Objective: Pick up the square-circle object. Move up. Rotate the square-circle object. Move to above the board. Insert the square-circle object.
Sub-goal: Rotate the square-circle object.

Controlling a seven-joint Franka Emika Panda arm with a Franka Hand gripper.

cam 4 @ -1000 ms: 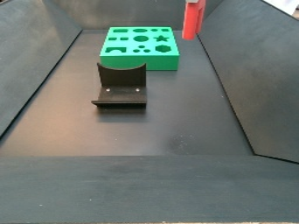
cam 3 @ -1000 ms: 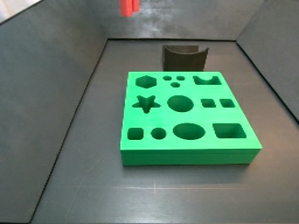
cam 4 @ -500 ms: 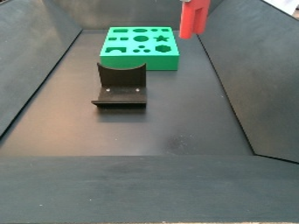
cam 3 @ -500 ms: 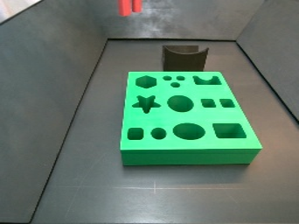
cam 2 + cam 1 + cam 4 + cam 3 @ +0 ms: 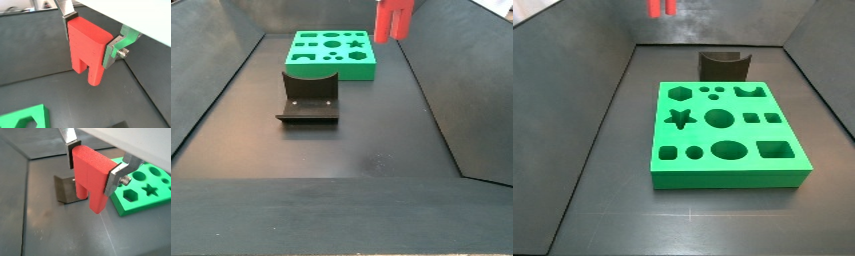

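While the tool [image 5: 95, 169] hangs high above the desk [image 5: 372, 150], you have its fingers closed on the red piece [image 5: 92, 178], legs pointing down; in both side views the piece [image 5: 661, 8] sits near the top edge, up off the desk. Lift looks done, and you seem to be in the rotate or carry step; next you need to bring it over the board [image 5: 727, 135], line the legs with the matching hole, then lower; the fixture [image 5: 310, 95] stays clear.

The gripper [image 5: 97, 164] shows only in both wrist views, its silver fingers [image 5: 66, 9] cut by the frame edge — the square-circle object [image 5: 660, 8] is clipped at the top in both side views, the board [image 5: 25, 118] at a corner.
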